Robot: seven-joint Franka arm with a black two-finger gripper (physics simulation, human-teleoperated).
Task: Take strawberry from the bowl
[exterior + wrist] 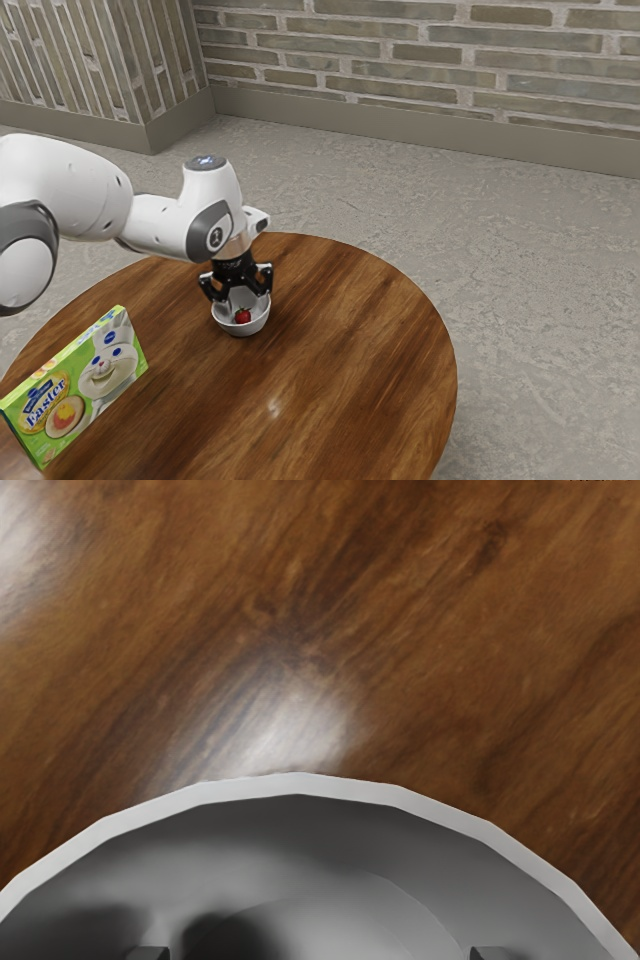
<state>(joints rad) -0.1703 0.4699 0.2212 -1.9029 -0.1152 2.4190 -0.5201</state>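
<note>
The strawberry [243, 317] sits in the white bowl [240, 331], the gripper [241, 296] spread over it (approach nearly done, I judge). Grasping and lifting out remain

Red strawberry [243, 316]: one
White bowl [243, 330]: one
Green Easter cookie box [82, 385]: one
Round wooden table [335, 345]: one
White Franka arm [155, 220]: one
Black two-finger gripper [238, 296]: one
Gripper fingers [209, 287]: two

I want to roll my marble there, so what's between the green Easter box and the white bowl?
Just bare wooden tabletop lies between the green box and the bowl; the exterior view shows that.
</note>
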